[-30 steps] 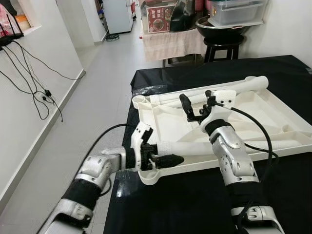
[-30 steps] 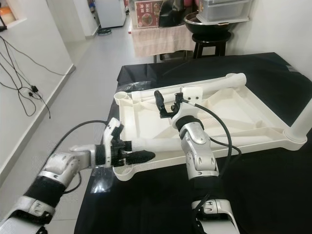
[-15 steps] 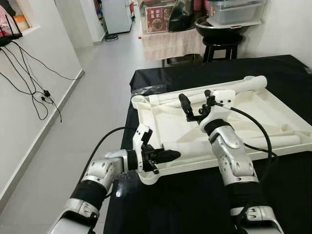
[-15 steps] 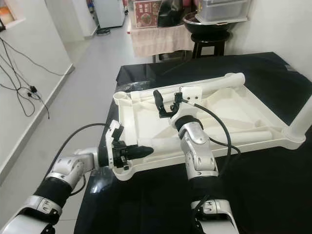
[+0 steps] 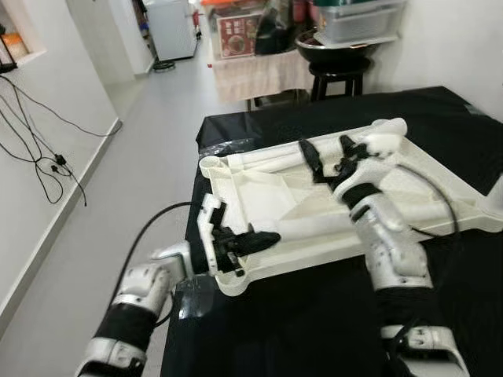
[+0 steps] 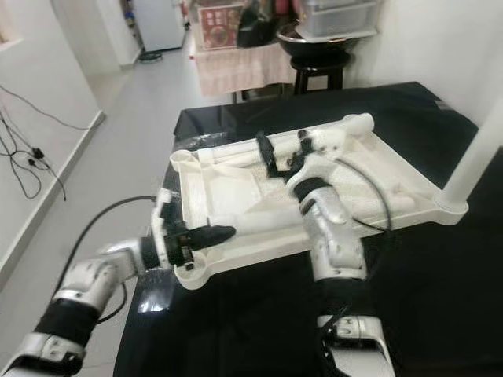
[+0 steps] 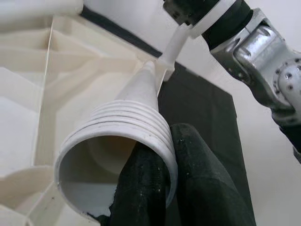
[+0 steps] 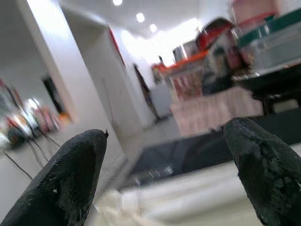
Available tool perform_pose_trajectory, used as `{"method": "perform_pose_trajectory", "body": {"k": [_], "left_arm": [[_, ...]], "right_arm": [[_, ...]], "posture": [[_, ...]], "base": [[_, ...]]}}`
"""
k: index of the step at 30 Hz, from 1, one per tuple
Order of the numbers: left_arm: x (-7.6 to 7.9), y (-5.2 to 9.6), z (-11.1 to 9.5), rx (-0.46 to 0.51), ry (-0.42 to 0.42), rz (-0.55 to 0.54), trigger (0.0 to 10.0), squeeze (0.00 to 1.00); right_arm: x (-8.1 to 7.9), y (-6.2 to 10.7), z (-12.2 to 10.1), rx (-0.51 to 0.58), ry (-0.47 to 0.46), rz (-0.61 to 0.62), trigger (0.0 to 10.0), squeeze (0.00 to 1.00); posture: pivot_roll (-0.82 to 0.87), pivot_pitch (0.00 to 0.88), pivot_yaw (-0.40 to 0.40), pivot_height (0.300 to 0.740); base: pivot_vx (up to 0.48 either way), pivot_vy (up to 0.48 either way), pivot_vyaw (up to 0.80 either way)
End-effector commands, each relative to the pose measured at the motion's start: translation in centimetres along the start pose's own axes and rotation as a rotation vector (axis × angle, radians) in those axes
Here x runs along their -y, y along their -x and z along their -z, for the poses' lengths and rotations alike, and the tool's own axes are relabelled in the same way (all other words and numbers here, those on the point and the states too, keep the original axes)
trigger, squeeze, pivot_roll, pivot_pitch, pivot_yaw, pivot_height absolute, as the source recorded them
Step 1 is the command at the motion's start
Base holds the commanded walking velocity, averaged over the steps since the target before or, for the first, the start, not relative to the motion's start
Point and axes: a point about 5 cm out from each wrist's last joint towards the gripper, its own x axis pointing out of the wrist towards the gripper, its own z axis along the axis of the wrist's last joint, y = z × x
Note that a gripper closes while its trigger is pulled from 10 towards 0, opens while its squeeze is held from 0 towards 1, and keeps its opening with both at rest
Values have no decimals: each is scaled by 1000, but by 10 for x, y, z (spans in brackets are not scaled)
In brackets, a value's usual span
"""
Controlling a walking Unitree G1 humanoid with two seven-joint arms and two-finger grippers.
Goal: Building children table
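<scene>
A white plastic tabletop (image 5: 236, 184) lies upside down on the black table (image 5: 314, 330). My left gripper (image 5: 263, 237) is at its near-left corner, shut on the ribbed open end of a white table leg (image 7: 117, 127). One black finger (image 7: 141, 188) is inside the tube and the other is outside. The leg lies across the tabletop under my right arm. My right gripper (image 5: 328, 151) hovers open over the tabletop's far side, with nothing between its fingers (image 8: 70, 174). A second leg (image 5: 377, 129) lies along the far rim. A third leg (image 6: 471, 149) stands upright at the right corner.
The table's left edge drops to bare grey floor (image 5: 134, 165). Cables (image 5: 39, 157) hang on the left wall. Behind the table stand a stool with a dark bowl (image 5: 338, 59) and a cloth-covered stand with boxes (image 5: 259, 63). A clear plastic bag (image 5: 228, 145) lies by the far-left corner.
The whole picture has shifted, so the camera moved. My left gripper keeps its hold on the leg's end. The right gripper stays open and now sits nearer the far rim.
</scene>
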Motion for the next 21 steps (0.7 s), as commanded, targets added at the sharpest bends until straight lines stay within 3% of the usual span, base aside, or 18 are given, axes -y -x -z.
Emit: {"method": "perform_pose_trajectory", "body": {"k": [1, 2, 3, 6, 9, 12, 15, 17, 19, 21], "left_arm": [[-3, 18, -18, 91, -29, -80, 0, 0], [-3, 18, -18, 91, -29, -80, 0, 0], [0, 21, -23, 120, -37, -76, 0, 0], [5, 24, -30, 156, -47, -68, 0, 0], [15, 33, -57, 275, -95, -70, 0, 0], [15, 33, -57, 275, -95, -70, 0, 0], [18, 39, -72, 352, -110, -73, 0, 0], [18, 39, -72, 352, -110, -73, 0, 0], [27, 46, -93, 501, -79, -7, 0, 0], [32, 48, -100, 552, -56, 33, 0, 0]], "right_arm": [[-6, -1, -11, 37, -145, -86, 10000, 0], [-6, -1, -11, 37, -145, -86, 10000, 0], [-7, 2, -18, 60, -232, -138, 10000, 0], [-8, 6, -24, 87, -308, -200, 10000, 0], [-9, 23, -33, 133, -479, -371, 10000, 0], [-9, 23, -33, 133, -479, -371, 10000, 0], [-7, 31, -31, 126, -532, -426, 10000, 0], [-7, 31, -31, 126, -532, -426, 10000, 0], [-15, 44, -13, 23, -533, -527, 10000, 0], [-19, 49, -6, -22, -535, -564, 10000, 0]], "posture": [[-151, 0, 97, 740], [-151, 0, 97, 740], [-151, 0, 95, 740], [-149, 0, 93, 740], [-144, 0, 89, 740], [-144, 0, 89, 740], [-141, 0, 89, 740], [-141, 0, 89, 740], [-135, 0, 87, 740], [-135, 0, 87, 740]], "base": [[0, 0, 0], [0, 0, 0], [0, 0, 0], [0, 0, 0], [0, 0, 0], [0, 0, 0], [0, 0, 0], [0, 0, 0], [0, 0, 0], [0, 0, 0]]}}
